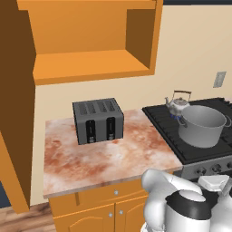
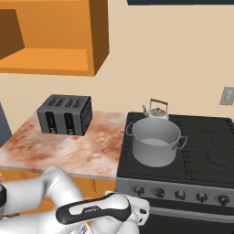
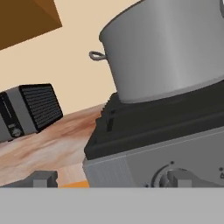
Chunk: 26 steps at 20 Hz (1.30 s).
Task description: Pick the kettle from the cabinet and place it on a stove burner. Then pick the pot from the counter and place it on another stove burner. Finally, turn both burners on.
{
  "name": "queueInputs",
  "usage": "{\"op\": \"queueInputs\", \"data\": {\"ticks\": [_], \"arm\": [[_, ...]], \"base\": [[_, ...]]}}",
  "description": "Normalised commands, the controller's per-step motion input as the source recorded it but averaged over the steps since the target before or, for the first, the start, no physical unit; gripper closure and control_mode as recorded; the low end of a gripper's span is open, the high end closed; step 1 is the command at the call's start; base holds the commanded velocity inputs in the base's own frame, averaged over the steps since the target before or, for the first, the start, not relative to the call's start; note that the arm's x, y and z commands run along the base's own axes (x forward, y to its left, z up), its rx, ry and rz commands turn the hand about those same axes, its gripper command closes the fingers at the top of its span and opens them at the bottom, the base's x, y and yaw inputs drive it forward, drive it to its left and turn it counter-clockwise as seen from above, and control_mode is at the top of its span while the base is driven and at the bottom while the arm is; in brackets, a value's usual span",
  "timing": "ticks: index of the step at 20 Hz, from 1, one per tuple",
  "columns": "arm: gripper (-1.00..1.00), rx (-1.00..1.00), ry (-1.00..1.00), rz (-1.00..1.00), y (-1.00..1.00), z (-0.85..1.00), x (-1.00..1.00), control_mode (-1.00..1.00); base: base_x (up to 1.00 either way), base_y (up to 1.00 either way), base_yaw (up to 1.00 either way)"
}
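**Operator:** Report the position of the pot and the kettle.

**Inspector:** The pot [image 2: 155, 141] stands upright on the front left burner of the stove [image 2: 205, 137], just inside the cooktop's left edge. The kettle [image 2: 155, 109] stands on the rear left burner, directly behind the pot and close to it. The right-hand grates are bare.

**Operator:** State of the gripper?

**Inspector:** The gripper [image 3: 111, 178] sits low, in front of the stove's front panel. Its jaws stand wide apart and hold nothing. One fingertip [image 3: 43, 178] is level with the counter [image 1: 104, 158] edge; the other is beside a knob [image 3: 164, 176] at the left end of the row.

**Operator:** Clearance on the counter?

**Inspector:** The toaster [image 1: 98, 120] stands at the rear, near the wall. The front half of the slab is open up to its front edge. The cabinet [image 1: 90, 41] hangs above, door open, shelf bare.
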Motion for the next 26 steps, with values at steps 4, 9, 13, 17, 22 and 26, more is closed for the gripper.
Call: {"op": "queueInputs", "data": {"ticks": [4, 9, 13, 17, 22, 26], "arm": [[-1.00, -0.05, -0.04, 0.00, -0.18, -0.06, 0.07, -1.00], [-1.00, -0.03, -0.05, 0.00, -0.03, -0.10, 0.12, -1.00], [-1.00, -0.02, -0.05, 0.00, 0.00, -0.18, 0.11, -1.00], [-1.00, -0.01, -0.03, 0.00, -0.04, -0.18, 0.14, -1.00], [-1.00, 0.00, -0.03, 0.00, -0.22, -0.11, 0.05, -1.00], [-1.00, -0.01, -0.03, 0.00, -0.21, -0.05, 0.03, -1.00]], "base": [[0.00, 0.00, 0.00], [0.00, 0.00, 0.00], [0.00, 0.00, 0.00], [0.00, 0.00, 0.00], [0.00, 0.00, 0.00], [0.00, 0.00, 0.00]]}}
